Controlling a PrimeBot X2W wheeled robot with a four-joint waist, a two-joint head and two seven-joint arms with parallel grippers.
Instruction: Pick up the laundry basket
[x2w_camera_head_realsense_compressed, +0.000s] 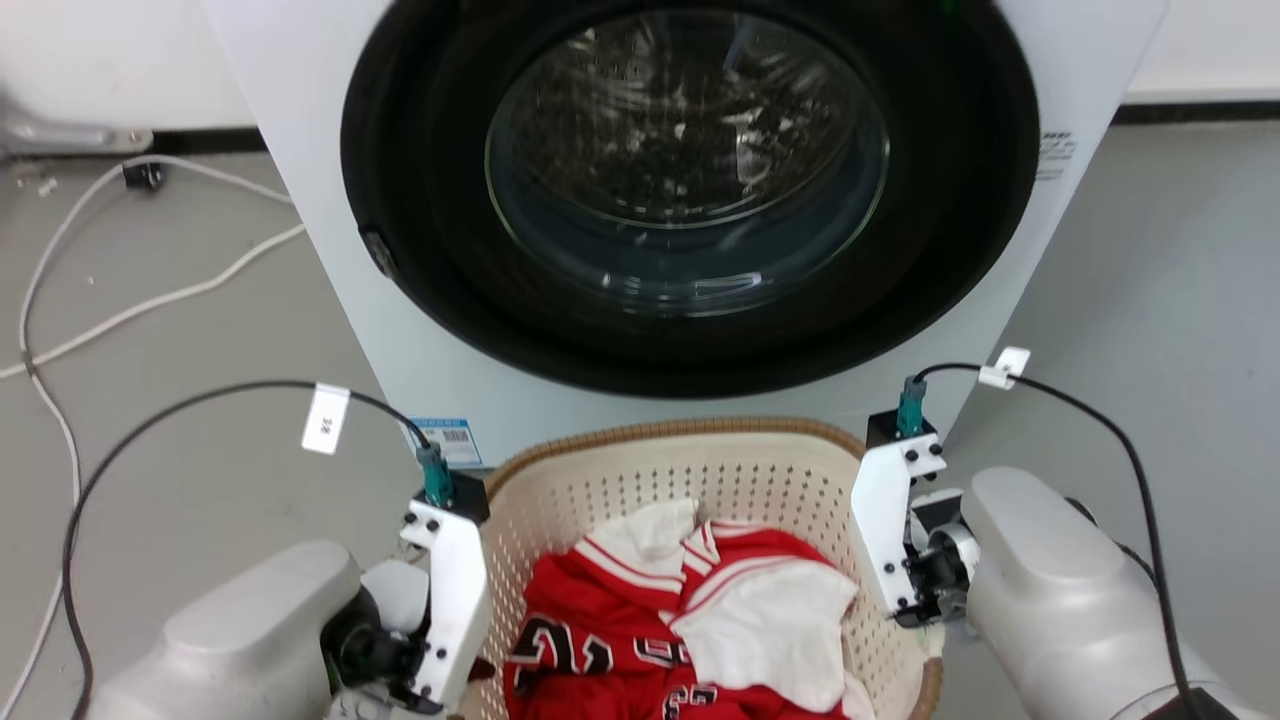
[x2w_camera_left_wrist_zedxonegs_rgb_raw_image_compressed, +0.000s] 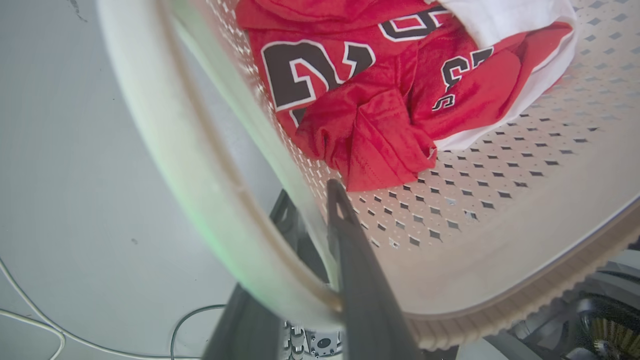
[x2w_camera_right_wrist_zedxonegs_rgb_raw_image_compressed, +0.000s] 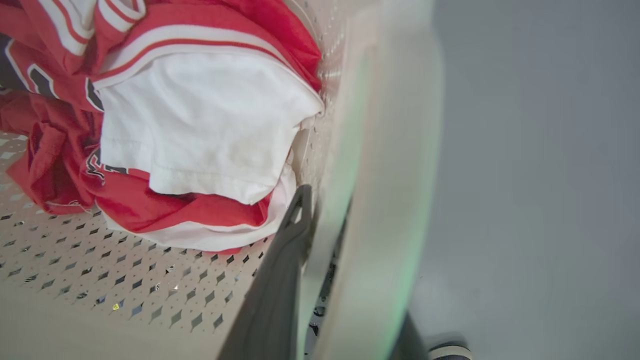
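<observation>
The laundry basket (x2w_camera_head_realsense_compressed: 640, 480), cream with perforated walls and a brown woven-look rim, is held by both my grippers just in front of the washing machine. It holds a red jersey (x2w_camera_head_realsense_compressed: 590, 620) with dark numbers and a white garment (x2w_camera_head_realsense_compressed: 780, 620). My left gripper (x2w_camera_head_realsense_compressed: 465, 680) straddles the basket's left wall. In the left wrist view, one finger (x2w_camera_left_wrist_zedxonegs_rgb_raw_image_compressed: 350, 250) is inside the basket (x2w_camera_left_wrist_zedxonegs_rgb_raw_image_compressed: 500, 200) and the other outside, closed on the wall. My right gripper (x2w_camera_head_realsense_compressed: 925, 605) grips the right wall the same way, its inner finger (x2w_camera_right_wrist_zedxonegs_rgb_raw_image_compressed: 285, 260) against the basket (x2w_camera_right_wrist_zedxonegs_rgb_raw_image_compressed: 100, 270).
The white washing machine (x2w_camera_head_realsense_compressed: 420, 340) with its round dark glass door (x2w_camera_head_realsense_compressed: 690, 170) rises right behind the basket. White and black cables (x2w_camera_head_realsense_compressed: 150, 300) trail over the grey floor on the left. Bare floor (x2w_camera_head_realsense_compressed: 1150, 300) lies to the right of the machine.
</observation>
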